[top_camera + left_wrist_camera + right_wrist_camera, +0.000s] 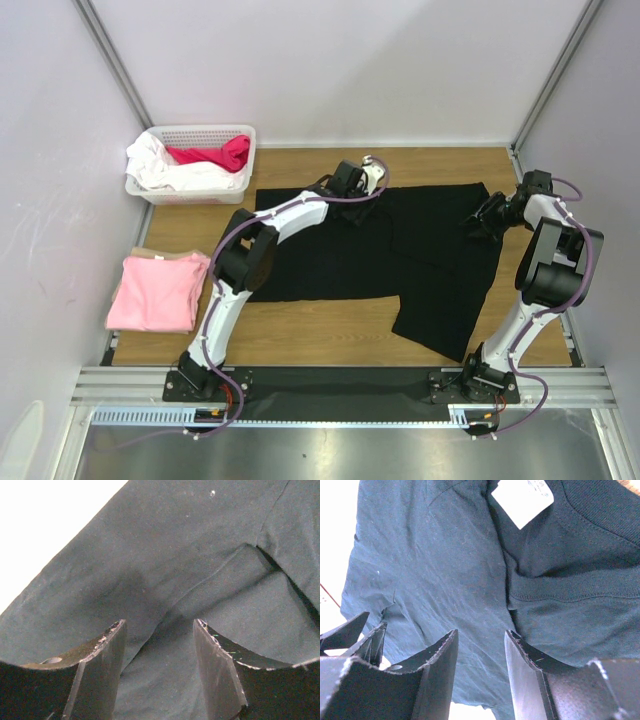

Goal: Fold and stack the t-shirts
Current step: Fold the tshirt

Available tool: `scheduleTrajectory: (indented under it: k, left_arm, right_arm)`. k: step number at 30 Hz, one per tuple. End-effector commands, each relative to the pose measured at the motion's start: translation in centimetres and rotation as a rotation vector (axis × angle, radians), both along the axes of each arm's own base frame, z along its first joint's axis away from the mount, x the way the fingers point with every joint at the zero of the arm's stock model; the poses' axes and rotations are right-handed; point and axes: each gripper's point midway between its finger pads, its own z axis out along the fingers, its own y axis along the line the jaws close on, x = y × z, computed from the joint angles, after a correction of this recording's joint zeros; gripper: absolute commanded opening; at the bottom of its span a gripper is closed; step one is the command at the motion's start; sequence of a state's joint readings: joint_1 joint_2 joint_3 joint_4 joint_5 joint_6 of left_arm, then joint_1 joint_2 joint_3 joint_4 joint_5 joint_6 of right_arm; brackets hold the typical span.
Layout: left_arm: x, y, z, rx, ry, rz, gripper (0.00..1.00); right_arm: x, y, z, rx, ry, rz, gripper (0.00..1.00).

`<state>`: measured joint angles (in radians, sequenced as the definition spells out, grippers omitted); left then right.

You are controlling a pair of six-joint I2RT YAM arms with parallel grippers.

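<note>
Black t-shirt (340, 260): spread flat across the middle of the wooden table (300, 335), one side folded over.
Pink t-shirt (158, 292): folded, at the table's left edge, apart from the black one.
Left gripper (159, 625): over the black shirt's far edge, jaws spread, nothing between them.
Right gripper (481, 632): near the collar (570, 592) and white tag (522, 497), jaws spread.
Basket (190, 135): far left corner, holding white and red cloth.

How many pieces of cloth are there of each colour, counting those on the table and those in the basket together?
Black t-shirt, spread out on the table: 1
Light pink t-shirt, folded at the left: 1
White cloth, bundled in the basket: 1
Red cloth, in the basket: 1
Total: 4
</note>
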<state>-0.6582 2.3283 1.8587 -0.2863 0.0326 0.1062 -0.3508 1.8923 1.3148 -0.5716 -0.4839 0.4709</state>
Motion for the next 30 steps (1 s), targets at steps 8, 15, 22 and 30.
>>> scheduleTrajectory:
  k: [8,15,22,30]
  left_arm:
    - [0.8,-0.7,-0.5,0.012,0.019,0.001,0.57]
    - [1.0,-0.4,-0.5,0.009,0.019,0.023,0.37]
    - [1.3,-0.5,0.4,-0.042,0.028,0.036,0.25]
    - [2.0,-0.3,1.8,-0.073,-0.001,0.061,0.41]
  right_arm:
    - [0.9,-0.4,3.3,-0.020,-0.075,-0.002,0.47]
    - [1.0,-0.3,3.2,-0.016,-0.072,-0.002,0.45]
    - [0.7,0.1,2.7,-0.020,-0.058,0.008,0.44]
    - [0.7,0.4,2.5,-0.020,-0.053,0.015,0.44]
